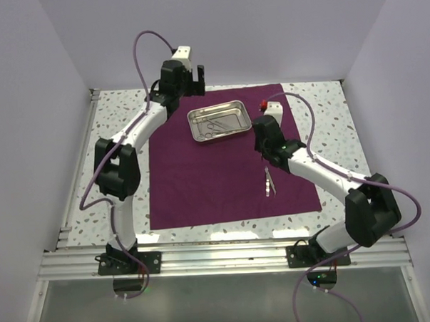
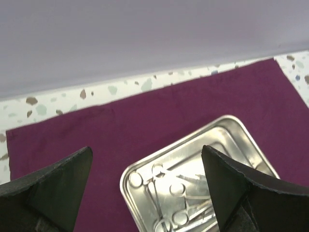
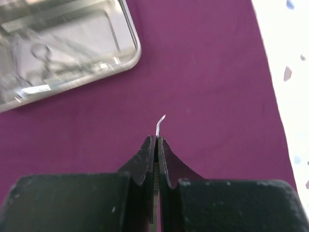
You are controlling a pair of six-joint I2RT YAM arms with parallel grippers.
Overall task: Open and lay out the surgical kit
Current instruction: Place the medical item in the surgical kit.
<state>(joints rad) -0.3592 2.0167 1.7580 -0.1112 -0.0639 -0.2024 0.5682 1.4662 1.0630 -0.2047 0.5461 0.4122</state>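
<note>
Right gripper (image 3: 157,140) first: my jaws are pressed together, and pinched between them is a thin silver tool with a bent tip (image 3: 160,121). Only that hooked end pokes out past my fingertips, above the purple cloth (image 1: 216,182). Whether the tip touches the fabric, I cannot tell from here.

Over to the steel tray (image 2: 240,136). It sits on the far half of the cloth, slightly turned, and from my right wrist it shows up ahead and to the left, close by but apart from the tool I hold. Inside it lies a small heap of ring-handled instruments (image 2: 166,191), crossed over one another. I can make out several finger loops, but not which piece is scissors and which is forceps.

Now the left gripper (image 2: 146,150): the jaws stand as wide apart as they go, and nothing is between them. It hangs over the far edge of the cloth, just beyond the tray's far left corner, and the tray's near end falls in the gap between my two fingers in the wrist view.

The cloth itself is spread flat on the speckled table (image 1: 113,122). On its right side, nearer my bases and well clear of the tray, one more small silver instrument (image 1: 268,182) lies alone.
</note>
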